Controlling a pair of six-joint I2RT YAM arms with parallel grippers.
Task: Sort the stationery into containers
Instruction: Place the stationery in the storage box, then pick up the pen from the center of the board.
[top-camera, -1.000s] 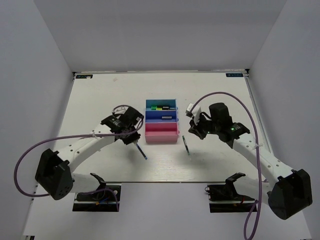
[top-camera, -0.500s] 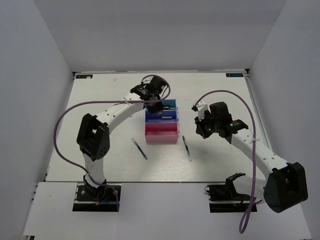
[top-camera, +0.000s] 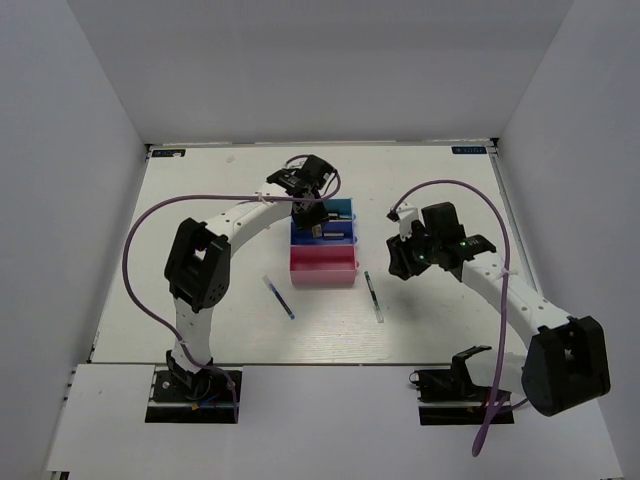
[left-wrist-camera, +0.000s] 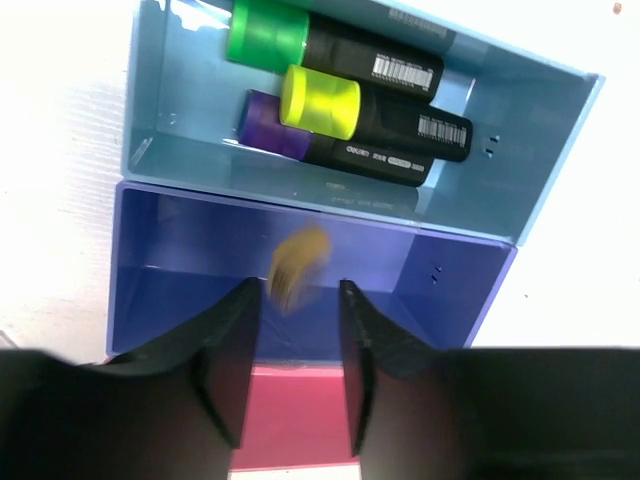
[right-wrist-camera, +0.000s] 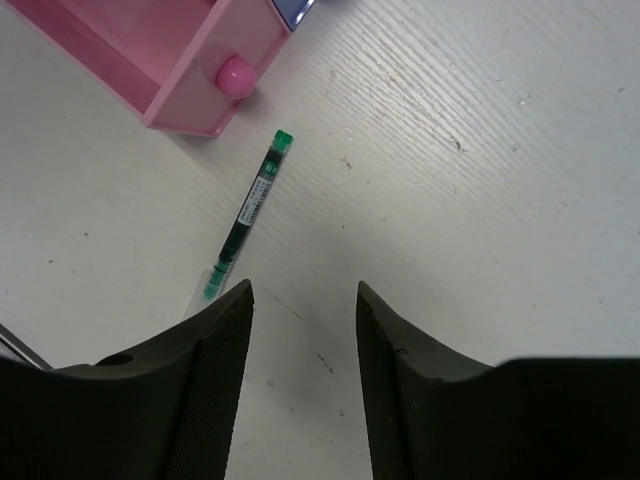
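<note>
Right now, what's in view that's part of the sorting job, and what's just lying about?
Job: teal tray, blue tray, pink tray; green highlighter, yellow highlighter, purple marker; blurred tan piece; blue pen, green pen.
Lying about: purple cables, corner labels.
</note>
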